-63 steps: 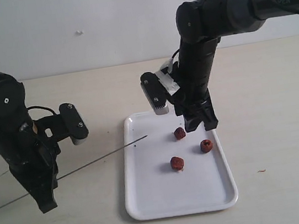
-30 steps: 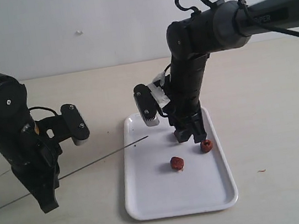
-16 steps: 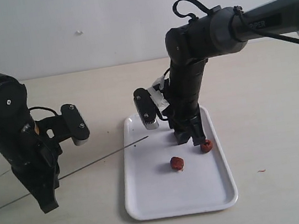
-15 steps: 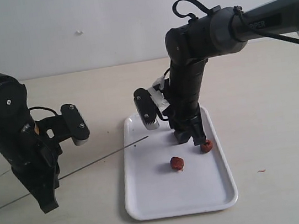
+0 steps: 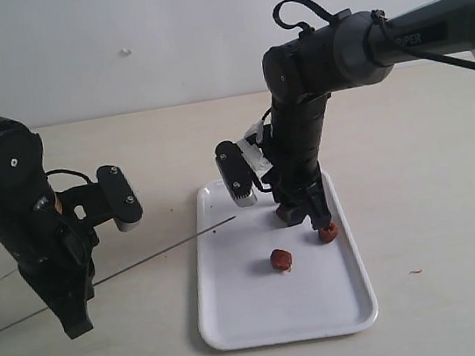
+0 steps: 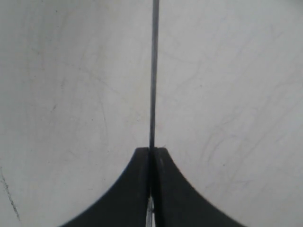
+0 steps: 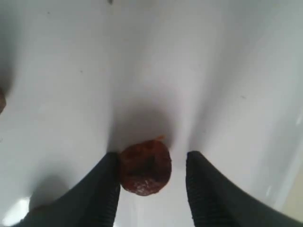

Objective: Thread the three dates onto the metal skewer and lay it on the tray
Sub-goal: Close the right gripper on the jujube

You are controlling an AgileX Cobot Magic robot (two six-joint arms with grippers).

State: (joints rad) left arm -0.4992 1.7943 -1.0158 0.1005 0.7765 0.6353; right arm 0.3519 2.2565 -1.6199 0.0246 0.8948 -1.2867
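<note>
– Dates status, anybody? Where's each one sitting?

– All three are on the white tray [image 5: 274, 310]. One date [image 7: 144, 168] sits between the fingers of the right gripper [image 7: 152, 158]. Those fingers are spread: one touches it, the other shows a sliver of gap, so no squeeze. From the outside camera, a second date [image 5: 280, 260] lies near the tray's middle. The third date [image 5: 327, 233] is at roughly 2 o'clock from that one, just beside the rim and right next to the gripper.

– Cool, and the metal skewer [image 5: 159, 253]?

– It's pinched in the left gripper [image 6: 151, 150], fingers pressed together on it, out at 9 o'clock from the tray over the table [image 5: 410, 145]. The rod slants toward 2 o'clock, and its tip reaches just over the tray's rim at about 10 o'clock.
</note>
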